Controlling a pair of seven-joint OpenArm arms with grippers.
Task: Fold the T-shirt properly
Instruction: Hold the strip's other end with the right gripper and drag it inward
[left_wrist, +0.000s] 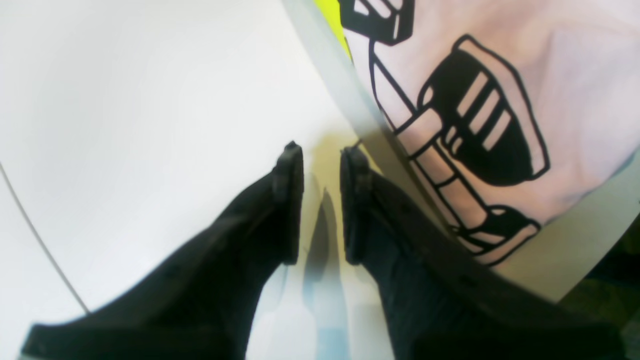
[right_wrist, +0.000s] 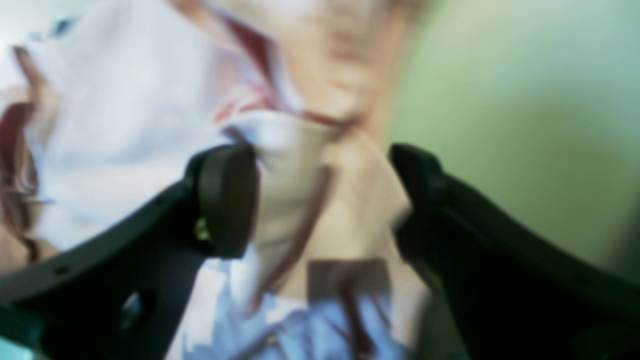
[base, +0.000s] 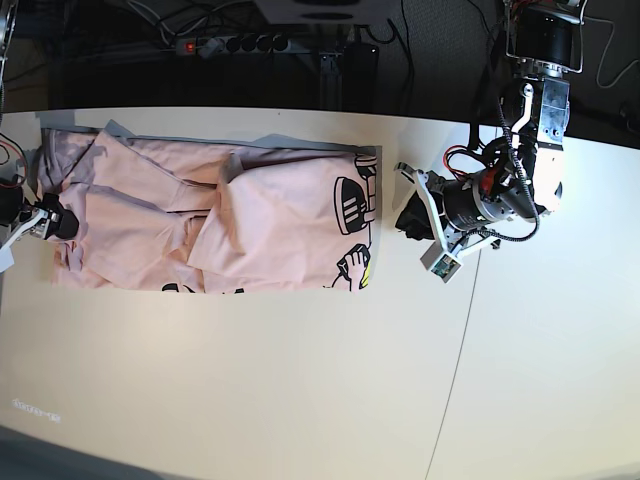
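The pale pink T-shirt (base: 280, 230) lies spread across the back left of the white table (base: 250, 380), partly folded over itself, with black print (base: 350, 195) at its right end. In the base view my left gripper (base: 410, 222) hovers just right of that end. The left wrist view shows it (left_wrist: 322, 152) open by a narrow gap with nothing between the fingers, and the printed cloth (left_wrist: 575, 75) is beside it. My right gripper (base: 48, 222) is at the shirt's left edge. In the blurred right wrist view it (right_wrist: 322, 200) stands wide open around a raised fold of cloth (right_wrist: 295, 165).
A grey sheet edge (left_wrist: 345, 85) and a bit of bright yellow (left_wrist: 330, 15) show under the shirt's right end. A thin seam (base: 470, 300) runs down the table. A power strip (base: 230, 43) and cables sit behind the table's far edge.
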